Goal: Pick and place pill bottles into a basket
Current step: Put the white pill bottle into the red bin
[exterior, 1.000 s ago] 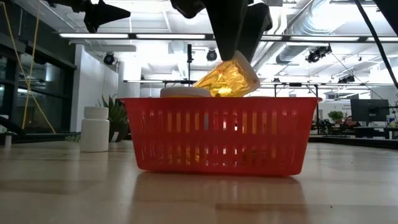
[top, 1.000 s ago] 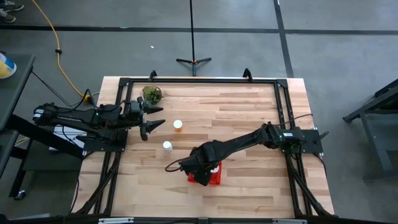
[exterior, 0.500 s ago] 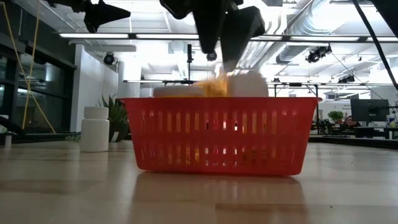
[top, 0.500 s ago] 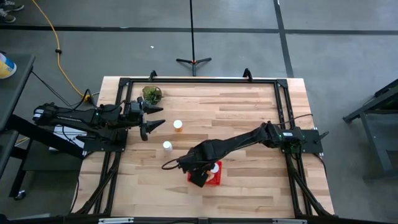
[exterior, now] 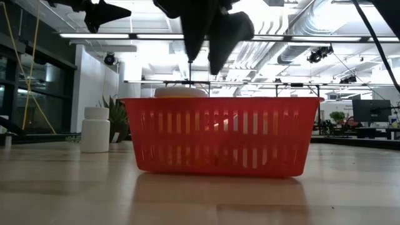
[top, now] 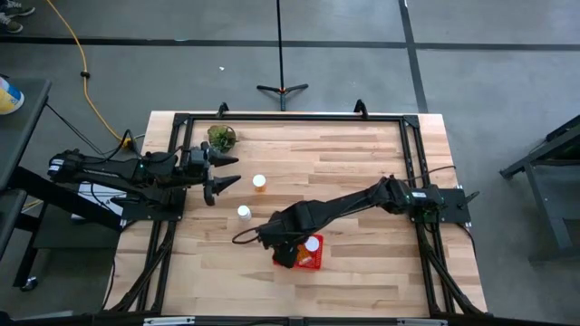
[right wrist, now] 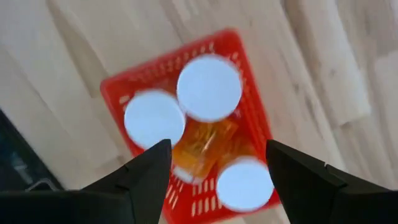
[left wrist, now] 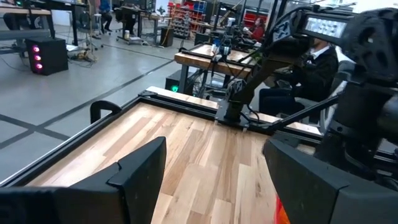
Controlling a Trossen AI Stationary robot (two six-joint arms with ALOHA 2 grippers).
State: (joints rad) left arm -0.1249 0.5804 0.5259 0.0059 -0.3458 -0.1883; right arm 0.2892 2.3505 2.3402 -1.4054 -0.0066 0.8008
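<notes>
The right hand hung over the red basket with its fingers apart and nothing between them, at about six o'clock on the wooden desk in the high view, while the left hand, also spread and empty, waited near nine o'clock. Two pill bottles stood loose on the planks toward ten o'clock, so the job looked partly done, with at least those two left. A small green plant sat at eleven o'clock. In the low view the basket showed slotted, glossy plastic walls, one flat white cap peeping over its rim, and a bottle stood upright beyond it at nine o'clock. The left wrist view offered smooth pale boards and that arm's own dark fingers, with the other arm and the lab beyond. The right wrist view looked straight down into the basket: three round white caps and a translucent orange body lying between them, so at least three bottles were in.
</notes>
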